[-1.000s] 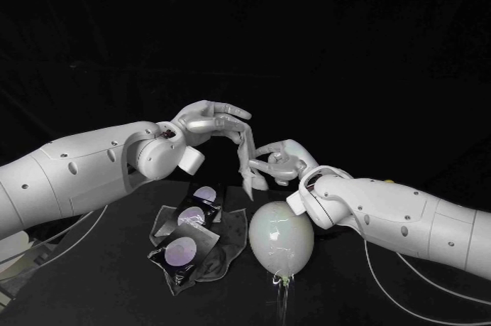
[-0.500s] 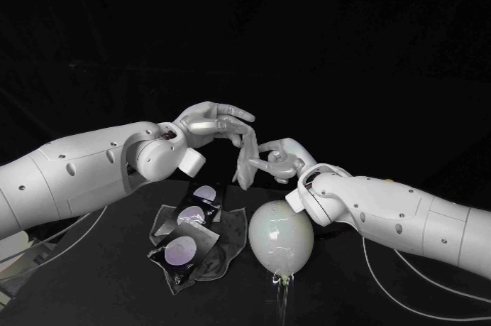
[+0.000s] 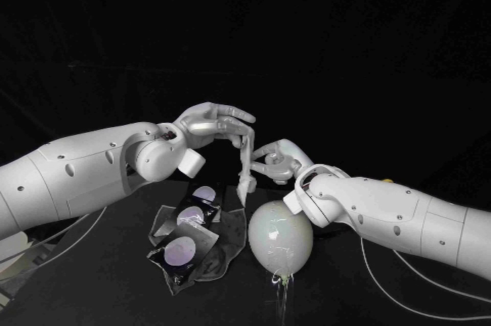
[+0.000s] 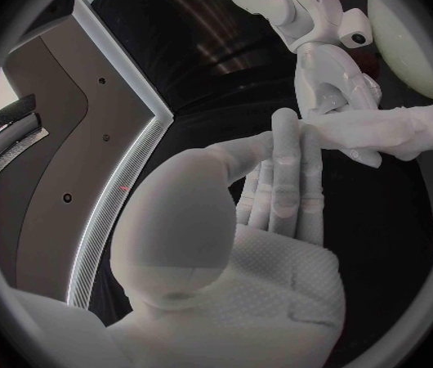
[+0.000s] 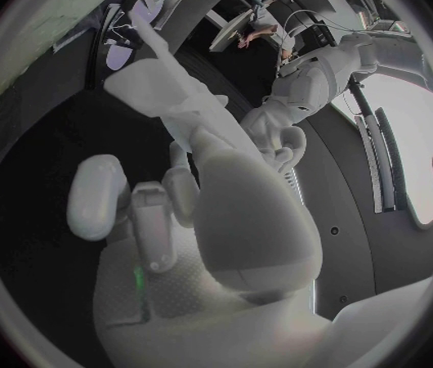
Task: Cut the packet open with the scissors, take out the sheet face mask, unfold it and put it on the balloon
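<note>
The dark packet (image 3: 187,242) lies at the near left. The sheet face mask (image 3: 243,175) hangs as a narrow, folded white strip just left of the pale balloon (image 3: 279,239). The left hand (image 3: 217,123) pinches its top and the right hand (image 3: 278,161) pinches it lower down.

I face the black table (image 3: 348,290). Its surface is matte and shows a faint grey where the light reaches it. Beyond its far side hangs a black backdrop (image 3: 307,56) that looks like cloth, with faint folds and creases running across it. It takes up everything I see above the table. The light is dim, and the surroundings are dark.
</note>
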